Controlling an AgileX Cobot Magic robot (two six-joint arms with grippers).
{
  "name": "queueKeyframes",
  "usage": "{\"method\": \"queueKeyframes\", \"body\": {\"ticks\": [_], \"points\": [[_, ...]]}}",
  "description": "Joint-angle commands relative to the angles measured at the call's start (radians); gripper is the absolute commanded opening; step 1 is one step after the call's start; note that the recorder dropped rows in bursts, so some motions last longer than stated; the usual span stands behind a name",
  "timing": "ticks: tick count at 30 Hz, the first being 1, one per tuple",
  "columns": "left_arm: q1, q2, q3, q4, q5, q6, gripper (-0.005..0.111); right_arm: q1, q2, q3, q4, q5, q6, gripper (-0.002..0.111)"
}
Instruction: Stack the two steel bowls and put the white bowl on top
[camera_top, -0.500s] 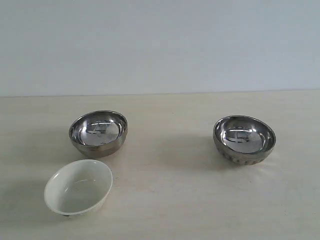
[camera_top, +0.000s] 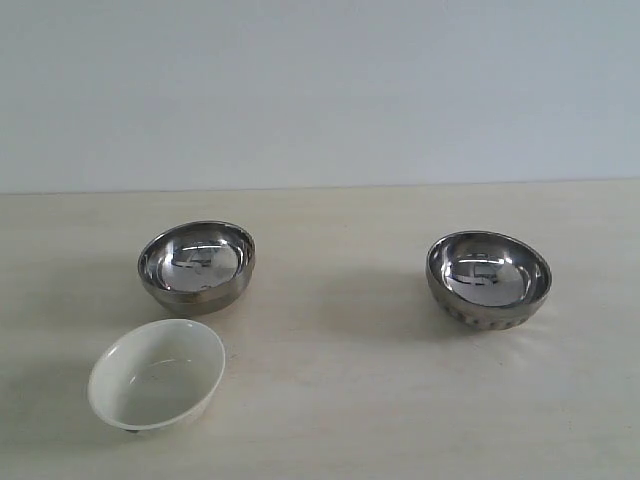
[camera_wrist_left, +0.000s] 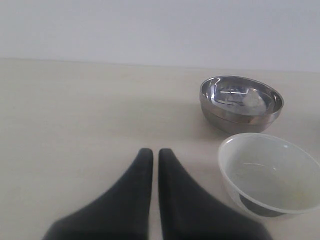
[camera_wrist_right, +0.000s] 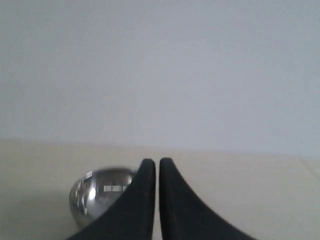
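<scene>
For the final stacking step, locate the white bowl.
In the exterior view the white bowl sits on the table at lower left, close below the smooth steel bowl.

Left hand (camera_wrist_left: 150, 156) and right hand (camera_wrist_right: 157, 165) both have fingers pressed together, holding nothing.

Exterior: table (camera_top: 340, 400) overlooked obliquely from above. Wrist cameras: set low, aimed level. White bowl (camera_top: 157, 374) shared with left wrist view.
</scene>
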Motion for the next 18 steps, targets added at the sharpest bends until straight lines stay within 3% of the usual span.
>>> {"method": "queueKeyframes", "body": {"ticks": [1, 7, 13, 18], "points": [[-0.005, -0.003, 0.003, 0.0, -0.009, -0.005, 0.004, 0.003, -0.005, 0.0, -0.009, -0.331, 0.015, 0.0], [-0.005, -0.003, 0.003, 0.0, -0.009, -0.005, 0.004, 0.003, -0.005, 0.0, -0.009, -0.65, 0.181, 0.0], [-0.005, -0.003, 0.003, 0.0, -0.009, -0.005, 0.004, 0.003, -0.005, -0.171, -0.009, -0.4, 0.24, 0.0], [-0.005, -0.003, 0.003, 0.0, -0.009, -0.005, 0.004, 0.003, -0.005, -0.31, -0.009, -0.295, 0.157, 0.0]]}}
